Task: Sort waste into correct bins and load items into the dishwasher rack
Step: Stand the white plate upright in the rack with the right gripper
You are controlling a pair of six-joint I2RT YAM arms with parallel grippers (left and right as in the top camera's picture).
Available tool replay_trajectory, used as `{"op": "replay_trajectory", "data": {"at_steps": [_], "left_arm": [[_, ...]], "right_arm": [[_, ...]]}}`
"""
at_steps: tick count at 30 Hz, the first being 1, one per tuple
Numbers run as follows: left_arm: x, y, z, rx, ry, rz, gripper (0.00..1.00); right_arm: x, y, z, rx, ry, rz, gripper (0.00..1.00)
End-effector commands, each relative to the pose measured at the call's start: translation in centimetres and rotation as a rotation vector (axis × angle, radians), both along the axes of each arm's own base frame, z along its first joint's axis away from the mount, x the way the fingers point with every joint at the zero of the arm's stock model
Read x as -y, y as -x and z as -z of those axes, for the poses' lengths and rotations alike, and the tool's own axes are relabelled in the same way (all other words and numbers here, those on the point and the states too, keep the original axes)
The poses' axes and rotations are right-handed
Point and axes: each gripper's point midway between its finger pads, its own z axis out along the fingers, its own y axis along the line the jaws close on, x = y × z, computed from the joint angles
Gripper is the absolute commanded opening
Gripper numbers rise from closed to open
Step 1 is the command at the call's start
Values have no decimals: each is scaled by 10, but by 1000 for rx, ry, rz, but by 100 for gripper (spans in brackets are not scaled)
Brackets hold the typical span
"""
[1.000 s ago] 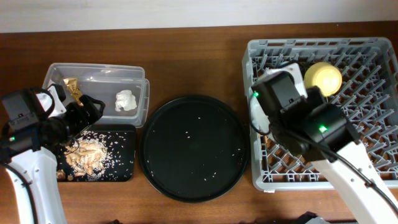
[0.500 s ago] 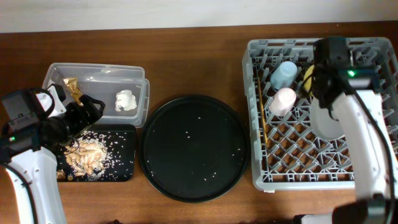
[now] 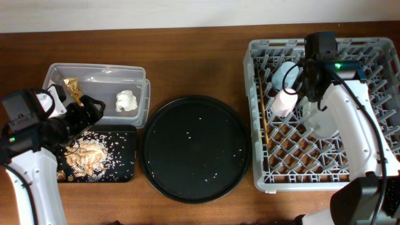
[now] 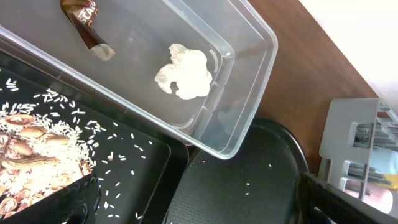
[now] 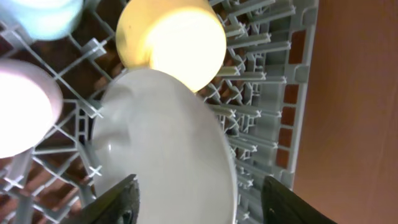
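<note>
In the dishwasher rack [image 3: 382,47] lie a light blue cup [image 3: 284,74], a pink cup [image 3: 282,103], the chopsticks [image 3: 262,122] and the pale plate [image 3: 326,127]. In the right wrist view the plate [image 5: 168,149] leans on the pegs below the yellow bowl [image 5: 171,40]. My right gripper [image 5: 199,205] is open, its fingers either side of the plate and apart from it. Over the flat black tray [image 3: 125,170] with food scraps [image 3: 87,155], my left gripper [image 4: 199,211] is open and empty. The tissue [image 4: 185,71] and wrapper [image 4: 87,28] lie in the clear tub [image 4: 249,93].
A large round black tray [image 3: 194,147] with a few rice grains sits between the bins and the rack. Loose rice grains dot the flat tray [image 4: 130,155]. The rack's wall [image 5: 298,112] runs beside bare wooden table on the right.
My right arm swung from the rack's left part to its back and the jaws opened off the plate, which now rests in the rack. The left arm has not moved.
</note>
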Motion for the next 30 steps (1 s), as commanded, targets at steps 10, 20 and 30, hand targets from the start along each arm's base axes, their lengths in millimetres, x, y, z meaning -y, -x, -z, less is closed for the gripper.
{"op": "replay_trajectory", "data": {"at_steps": [10,20,30], "left_arm": [[-1,0,-2,7,-8,4,99],[-1,0,-2,7,-8,4,99],[-1,0,-2,7,-8,4,99]], "right_arm": [[-142,-38,-50,206,-479,-377,98],[-200,-33,-55,211,-663,-475,98],[-200,-33,-54,208,-663,-475,98]]}}
